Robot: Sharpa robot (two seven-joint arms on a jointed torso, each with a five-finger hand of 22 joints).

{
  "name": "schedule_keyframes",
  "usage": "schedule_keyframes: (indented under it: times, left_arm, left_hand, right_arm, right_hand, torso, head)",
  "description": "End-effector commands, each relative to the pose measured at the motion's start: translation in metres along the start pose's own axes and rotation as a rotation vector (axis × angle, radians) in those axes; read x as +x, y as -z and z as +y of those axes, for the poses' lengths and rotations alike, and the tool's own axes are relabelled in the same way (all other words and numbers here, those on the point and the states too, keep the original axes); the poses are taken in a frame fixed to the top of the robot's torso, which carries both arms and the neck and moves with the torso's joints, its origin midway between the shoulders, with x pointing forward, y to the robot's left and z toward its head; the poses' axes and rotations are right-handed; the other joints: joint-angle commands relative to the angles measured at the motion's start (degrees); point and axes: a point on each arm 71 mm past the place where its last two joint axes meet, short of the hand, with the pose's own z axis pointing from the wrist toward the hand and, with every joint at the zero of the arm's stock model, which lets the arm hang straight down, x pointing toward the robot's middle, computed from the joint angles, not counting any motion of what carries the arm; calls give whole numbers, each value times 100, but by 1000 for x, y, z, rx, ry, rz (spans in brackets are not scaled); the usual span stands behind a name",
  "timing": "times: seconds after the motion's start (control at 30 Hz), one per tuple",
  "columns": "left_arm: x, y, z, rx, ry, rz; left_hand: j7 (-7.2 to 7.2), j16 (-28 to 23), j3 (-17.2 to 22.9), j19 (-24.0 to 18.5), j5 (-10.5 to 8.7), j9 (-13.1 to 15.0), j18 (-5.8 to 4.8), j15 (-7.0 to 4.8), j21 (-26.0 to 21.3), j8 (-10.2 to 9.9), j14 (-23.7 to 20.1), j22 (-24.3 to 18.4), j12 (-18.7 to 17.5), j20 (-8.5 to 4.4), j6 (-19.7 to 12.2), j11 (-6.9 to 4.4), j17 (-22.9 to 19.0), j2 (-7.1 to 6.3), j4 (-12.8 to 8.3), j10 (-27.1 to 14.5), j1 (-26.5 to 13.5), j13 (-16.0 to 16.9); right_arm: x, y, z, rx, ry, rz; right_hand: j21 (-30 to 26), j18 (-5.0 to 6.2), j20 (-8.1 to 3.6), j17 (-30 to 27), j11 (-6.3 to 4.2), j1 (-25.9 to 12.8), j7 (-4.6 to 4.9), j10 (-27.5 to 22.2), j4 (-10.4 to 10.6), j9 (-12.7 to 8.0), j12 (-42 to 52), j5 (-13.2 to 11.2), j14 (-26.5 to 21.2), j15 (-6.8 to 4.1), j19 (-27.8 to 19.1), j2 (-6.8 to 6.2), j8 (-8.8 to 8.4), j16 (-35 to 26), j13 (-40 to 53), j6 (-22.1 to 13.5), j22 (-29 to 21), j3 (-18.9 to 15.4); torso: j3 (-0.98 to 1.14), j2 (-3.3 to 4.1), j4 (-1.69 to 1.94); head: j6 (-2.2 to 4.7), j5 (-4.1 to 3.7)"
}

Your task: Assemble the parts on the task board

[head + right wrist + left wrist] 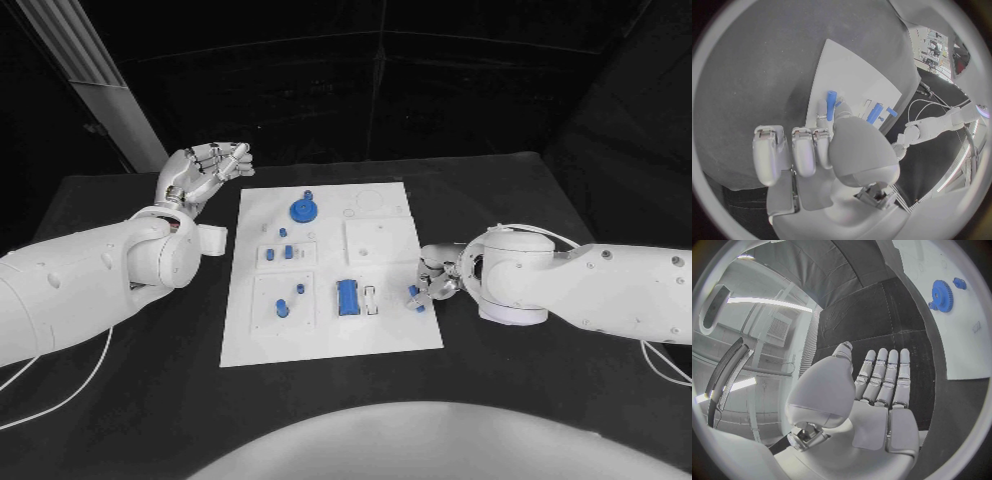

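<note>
Task board (325, 335): white plate lying mid-table on black table (144, 400), long side running away from robot.

Parts on board: blue gear (303, 210) near far-left corner, w/ small blue knob (307, 193) just beyond it toward far edge. Small blue pegs (287, 251) standing in a raised white block along left edge, about mid-length. Another raised block nearer the near-left corner w/ a blue piece (283, 307) and a small peg (300, 289). Blue rectangular block (348, 297) upright approx centre of near half, w/ a small white piece (372, 301) just beside it toward right edge. Blank raised white square (378, 241) by right edge, mid-length.

Left hand (206, 167): lifted off table beyond board's far-left corner, well apart from the parts. In left wrist view, left hand (879, 385) w/ fingers straight, side by side, thumb apart – wide, holding nothing. Gear (942, 290) seen there past the fingertips, not touched.

Right hand (433, 278): at board's right edge, near half. Pinching a small blue peg (415, 295) at that edge. In right wrist view, right hand (826, 150) w/ thumb and one finger closed on blue peg (831, 104), peg sticking out past fingertips over board; other fingers curled alongside. Whether peg tip touches board – can't tell.
</note>
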Motion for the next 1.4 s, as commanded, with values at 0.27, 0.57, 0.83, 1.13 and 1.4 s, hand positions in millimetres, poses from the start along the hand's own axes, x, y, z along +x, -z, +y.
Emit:
schedule_keyframes:
  times: [0.27, 0.57, 0.83, 1.13, 1.4]
  left_arm:
    - [0, 0, -10, 128, 7, 8]
    - [-1, 1, -10, 126, 8, 9]
    - [-2, 1, -9, 125, 7, 8]
    - [-2, 0, -9, 124, 6, 7]
    - [-1, 0, -9, 124, 7, 8]
  left_hand:
    - [268, 24, -45, 16, 21, -6, 10, 1, -21, 39, -34, -7, 28, 2, -28, 6, -5, 50, 4, -36, 12, -8]
    - [266, 31, -49, 15, 23, -5, 9, 1, -22, 47, -37, -8, 37, 2, -24, 4, -13, 53, 4, -33, 12, -7]
    - [264, 36, -51, 14, 24, -4, 9, 1, -22, 53, -39, -8, 45, 2, -19, 3, -20, 57, 5, -31, 12, -7]
    - [264, 36, -51, 14, 24, -4, 9, 1, -22, 53, -39, -8, 45, 2, -19, 3, -20, 57, 5, -31, 12, -7]
    - [264, 36, -51, 14, 24, -4, 9, 1, -22, 53, -39, -8, 45, 2, -19, 3, -20, 57, 5, -31, 12, -7]
  right_arm:
    - [7, -1, -3, 30, 14, 9]
    - [5, 3, 2, -29, -47, -34]
    - [3, 11, 5, -84, -100, -85]
    - [0, 19, 7, -138, -158, -134]
    - [-1, 22, 10, -176, -224, -155]
  right_hand:
    - [18, -43, 74, 1507, 56, 487, 161, 586, -409, -2152, 14, 159, 596, 77, 604, 112, -904, 14, 1499, -95, 1510, 593]
    - [18, -43, 63, 1507, 17, 444, 115, 586, -558, -2420, 14, 163, 596, 52, 604, -13, -1132, 14, 1499, -31, 1510, 876]
    - [18, -43, 56, 1507, 8, 365, 103, 586, -585, -2520, 14, 155, 596, 44, 604, -92, -1176, 14, 1499, 108, 1510, 966]
    - [18, -43, 44, 1507, -16, 361, 77, 586, -684, -2643, 14, 192, 596, 30, 604, -147, -1234, 14, 1499, 350, 1510, 1155]
    - [18, -43, 39, 1507, -17, 348, 80, 586, -717, -2689, 14, 204, 596, 26, 604, -163, -1253, 14, 1499, 468, 1510, 1234]
  torso:
    - [1, 3, -3]
    - [4, -1, -4]
    - [-1, -3, -1]
    - [-5, -3, 4]
    - [-2, 1, 2]
  head:
    - [-1, 2]
    - [-1, 41]
    - [-1, 45]
    - [-1, 41]
    - [-1, 46]
